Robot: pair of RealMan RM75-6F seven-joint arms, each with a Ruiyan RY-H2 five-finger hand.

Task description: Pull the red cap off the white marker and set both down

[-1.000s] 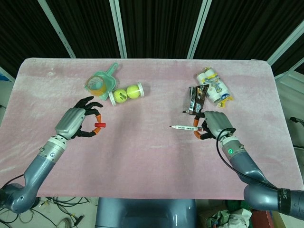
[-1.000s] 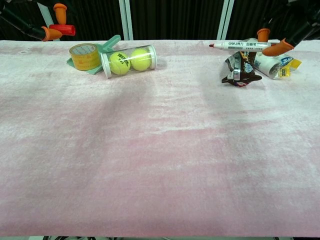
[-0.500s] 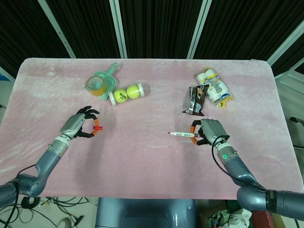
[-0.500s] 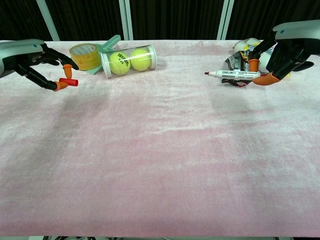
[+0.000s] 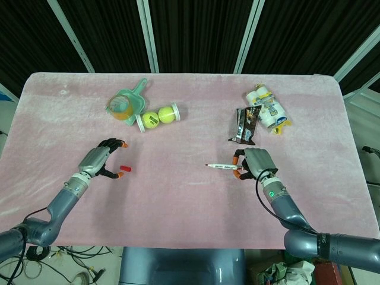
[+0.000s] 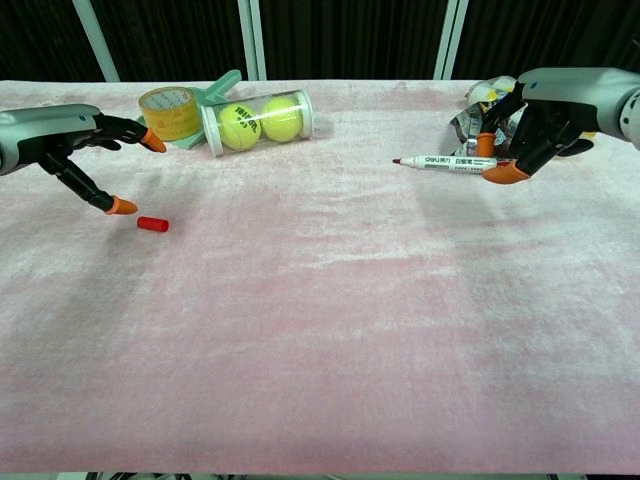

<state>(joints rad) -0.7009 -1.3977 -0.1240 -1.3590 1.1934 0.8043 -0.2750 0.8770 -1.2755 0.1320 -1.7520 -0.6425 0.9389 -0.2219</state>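
Cap down on the cloth, marker pinched in the right hand.

The left hand hangs with fingers spread, holding nothing; the red cap lies on the pink tablecloth just beside its lowest fingertip. The right hand pinches the white marker level, red tip pointing toward the cap, well apart from it. Beyond the cap lies a tube of tennis balls.

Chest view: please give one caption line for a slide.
Red cap lies released on pink cloth; right robot hand holds uncapped marker.
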